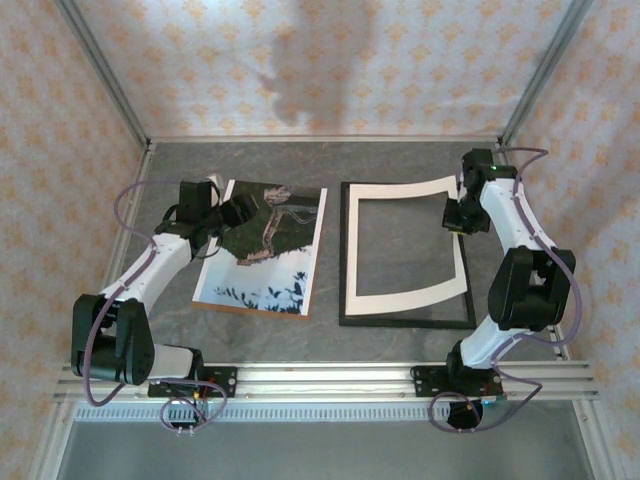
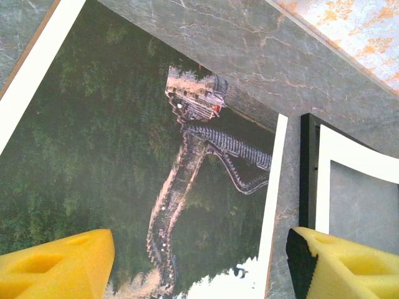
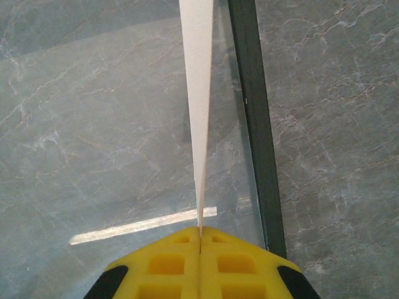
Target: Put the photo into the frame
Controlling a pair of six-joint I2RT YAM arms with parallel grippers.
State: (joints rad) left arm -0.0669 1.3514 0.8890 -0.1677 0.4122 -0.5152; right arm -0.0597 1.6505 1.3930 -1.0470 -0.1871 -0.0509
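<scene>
Pinching mat (image 1: 400, 297) edge w/ R gripper (image 3: 200, 233) clamped tight at right side of frame (image 1: 405, 317), prob. to lower it into frame. Hovering L gripper (image 2: 199, 261) wide over photo (image 1: 265, 245), flat, face up, left of frame, ready to grab.

Part of photo (image 2: 124, 156) behind left fingers (image 2: 56, 268); most of frame (image 2: 307, 168) beyond view's edge.

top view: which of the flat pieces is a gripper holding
The white mat, pinched at its far right edge by the right gripper; the photo and frame lie unheld.
</scene>
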